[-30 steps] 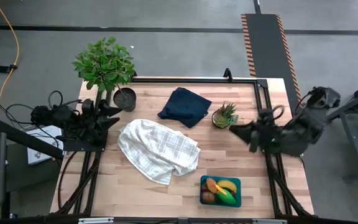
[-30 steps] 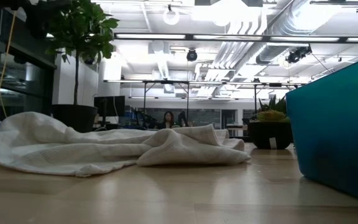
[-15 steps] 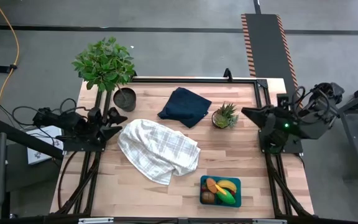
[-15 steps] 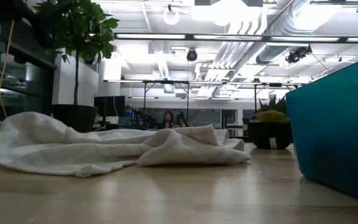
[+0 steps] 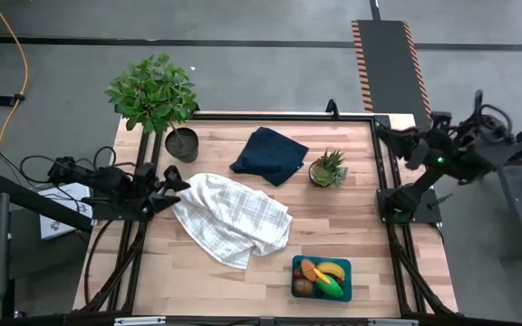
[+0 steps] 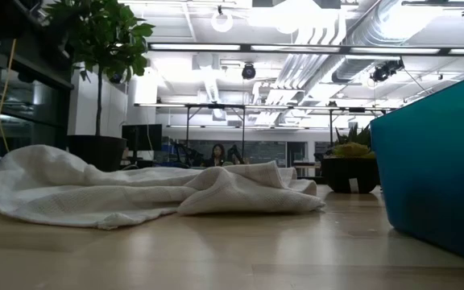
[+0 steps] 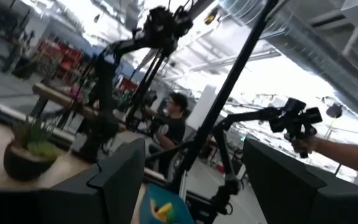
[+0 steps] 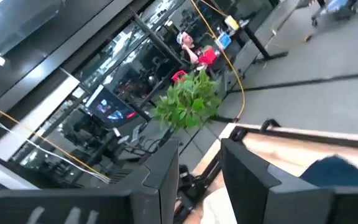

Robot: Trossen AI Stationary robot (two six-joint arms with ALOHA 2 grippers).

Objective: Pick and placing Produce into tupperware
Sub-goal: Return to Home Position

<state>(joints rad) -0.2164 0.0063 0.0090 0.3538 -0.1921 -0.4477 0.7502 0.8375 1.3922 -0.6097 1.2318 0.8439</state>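
1. From above, the tupperware sits at the front edge of the worktop, over on the right side. Its long side runs left to right. The produce is inside it: a yellow banana, a green piece, orange pieces and a brown round one. I see no produce loose on the wood. The left gripper is at the left edge, just beside the white towel. The right gripper is at the back right corner. Both are well apart from the tupperware, which lies toward the front from each. The right arm is nearer to it.

2. From low down, the blue wall of the tupperware fills the right side. The towel lies in a heap, with the small spiky plant behind. The left gripper shows dark at the top left.

3. The left wrist camera shows that arm's fingers wide apart and holding nothing. The tupperware and banana peek up between them, far off.

4. The right wrist camera shows its fingers apart too, with a smaller gap and nothing in it. They point at the big leafy plant and the navy cloth, away from the tupperware.

5. I think the filling is done. The arms only need to tuck away, and the left one should not snag the towel.
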